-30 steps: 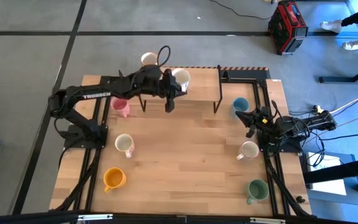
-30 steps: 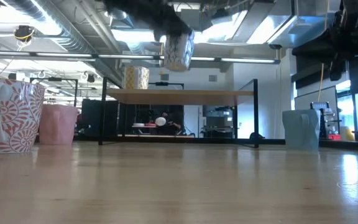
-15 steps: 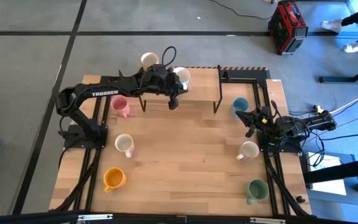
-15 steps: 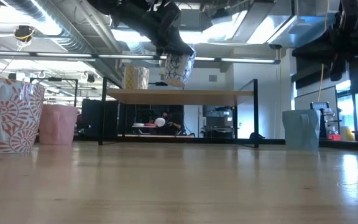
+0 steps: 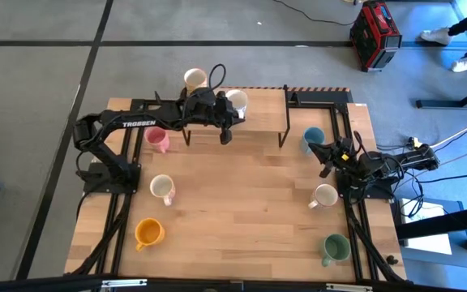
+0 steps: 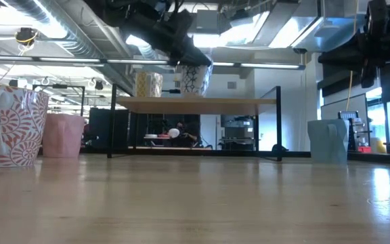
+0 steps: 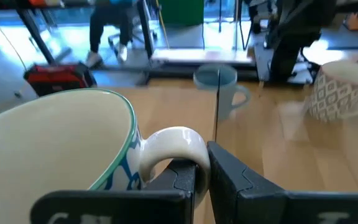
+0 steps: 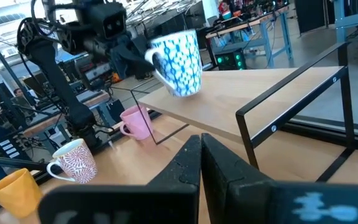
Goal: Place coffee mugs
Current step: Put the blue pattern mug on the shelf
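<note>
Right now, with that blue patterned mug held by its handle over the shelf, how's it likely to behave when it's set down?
The mug looks like rigid ceramic, so it probably won't flex. The left hand pinches only the handle, and the mug hangs tilted, so it may swing or rock on landing. A knock against the shelf could chip it.

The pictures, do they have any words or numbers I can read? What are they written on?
"TROSSEN": white letters on the left arm, seen from above.
The red case on the floor has no letters that can be read.
The mugs, like the blue-patterned mug held by the left gripper, show only patterns, no words.
Nothing else can be read.
</note>
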